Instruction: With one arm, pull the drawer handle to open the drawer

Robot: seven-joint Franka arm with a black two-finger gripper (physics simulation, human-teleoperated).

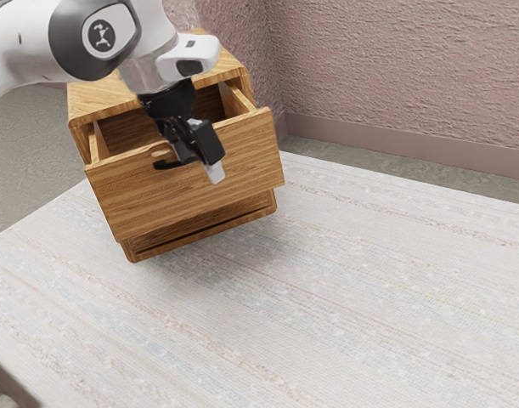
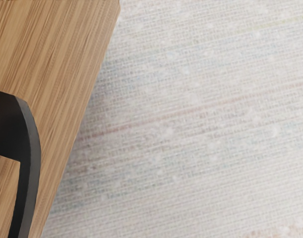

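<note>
Claw (image 1: pixel 193 161) at open drawer (image 1: pixel 234 170); wrist view shows handle (image 2: pixel 27 148).

The arm (image 1: pixel 72 38) reaches in from the exterior view's upper left, passing above the drawer front (image 1: pixel 157 200). Its wrist (image 1: pixel 187 58) bends downward. The black gripper (image 1: pixel 195 151) hangs tilted just before that drawer front's upper edge, pointing down.

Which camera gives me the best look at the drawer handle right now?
The wrist view: the black handle shows close up as a curved bar against the drawer front. In the exterior view the pincer covers most of it; just one end pokes out beside it.
</note>
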